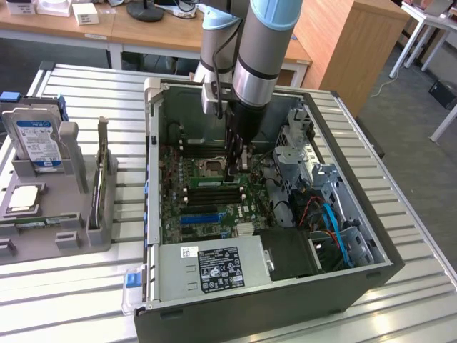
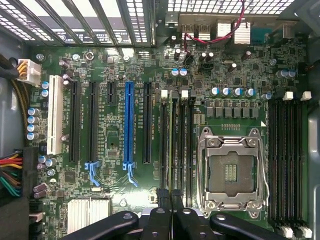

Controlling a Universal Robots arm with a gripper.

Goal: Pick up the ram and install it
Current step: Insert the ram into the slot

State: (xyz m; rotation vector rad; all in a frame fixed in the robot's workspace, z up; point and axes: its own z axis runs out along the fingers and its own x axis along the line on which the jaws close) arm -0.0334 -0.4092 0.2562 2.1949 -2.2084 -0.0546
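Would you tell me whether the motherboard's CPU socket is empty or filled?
Empty: the CPU socket shows bare contacts inside its metal frame, with no chip seated.

Exterior view: the camera stood off the arm (image 1: pixel 260 50), raised, and looked obliquely down on the slatted table (image 1: pixel 86 78) from a middle distance. The whole open computer case (image 1: pixel 250 321) fell within frame, with wooden desks (image 1: pixel 143 32) beyond it.

Wrist view: the camera rode on the wrist and faced straight down onto the motherboard (image 2: pixel 112 135) at close range, with the gripper (image 2: pixel 170 197) in its foreground.

Shared ground: both views took in the motherboard (image 1: pixel 175 207), its CPU socket (image 1: pixel 212 168) (image 2: pixel 231 170), the blue expansion slot (image 1: pixel 198 218) (image 2: pixel 128 125) and the gripper (image 1: pixel 233 174). The exterior view saw them small and slanted, the wrist view large and square-on.
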